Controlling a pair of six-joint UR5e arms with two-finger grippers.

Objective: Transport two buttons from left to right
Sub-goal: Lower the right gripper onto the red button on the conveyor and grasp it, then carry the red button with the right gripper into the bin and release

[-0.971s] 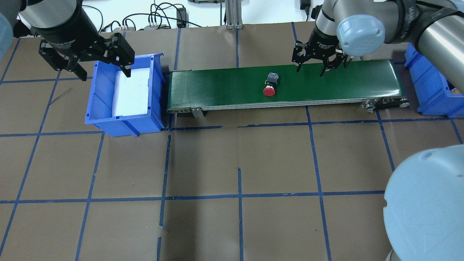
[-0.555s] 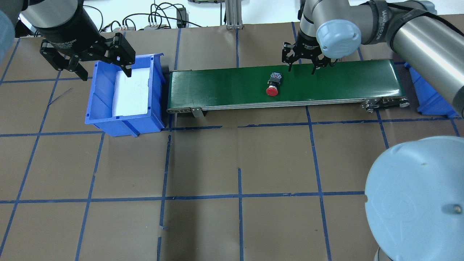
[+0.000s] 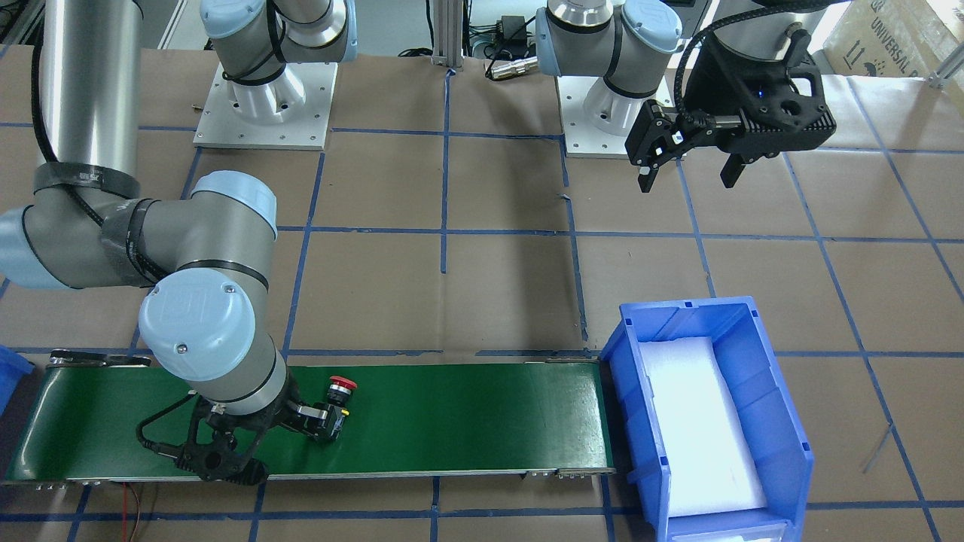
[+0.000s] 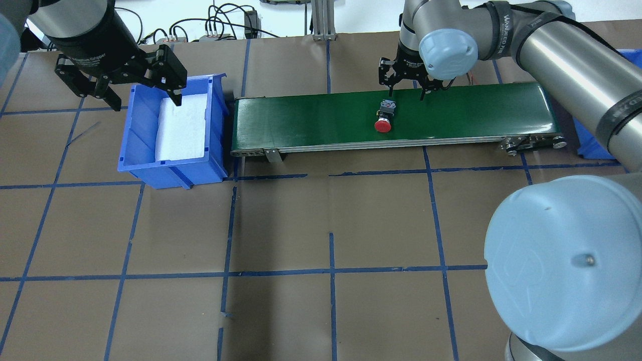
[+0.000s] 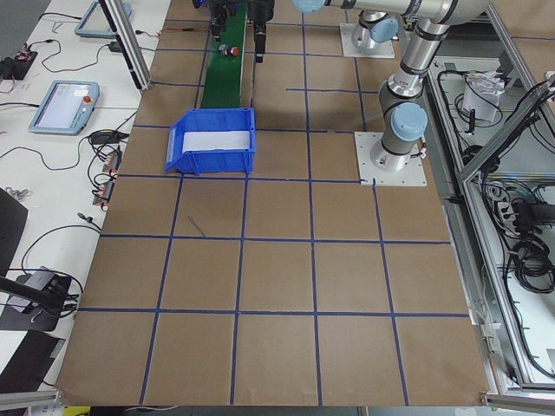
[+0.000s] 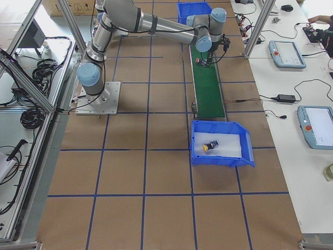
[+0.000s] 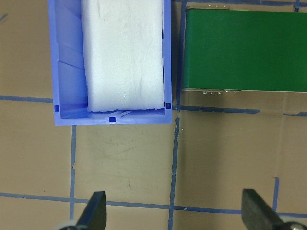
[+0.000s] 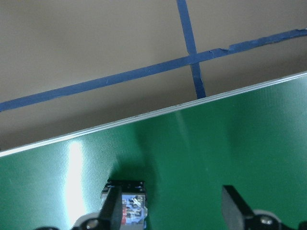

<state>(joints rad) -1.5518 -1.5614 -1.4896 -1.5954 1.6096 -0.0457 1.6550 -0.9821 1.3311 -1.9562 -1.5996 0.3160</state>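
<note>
A red mushroom-cap button (image 4: 383, 119) lies on its side on the green conveyor belt (image 4: 311, 120); it also shows in the front view (image 3: 339, 395). My right gripper (image 4: 406, 93) is open at the belt's far edge, just behind the button. In the right wrist view (image 8: 173, 211) the button's contact block (image 8: 128, 201) lies by one finger. My left gripper (image 4: 144, 100) is open and empty above the table in front of the left blue bin (image 4: 135, 145). A yellow button (image 6: 209, 146) shows on the right bin's white foam only in the exterior right view.
The left bin holds a white foam pad (image 7: 124, 52), seen from above with the belt's end (image 7: 244, 48) beside it. A second blue bin (image 4: 587, 140) stands past the belt's right end. Brown paper with blue tape lines covers the table.
My right gripper has moved left along the belt's far edge to just behind the red button. The button has drifted right on the belt. The left gripper has stayed put.
</note>
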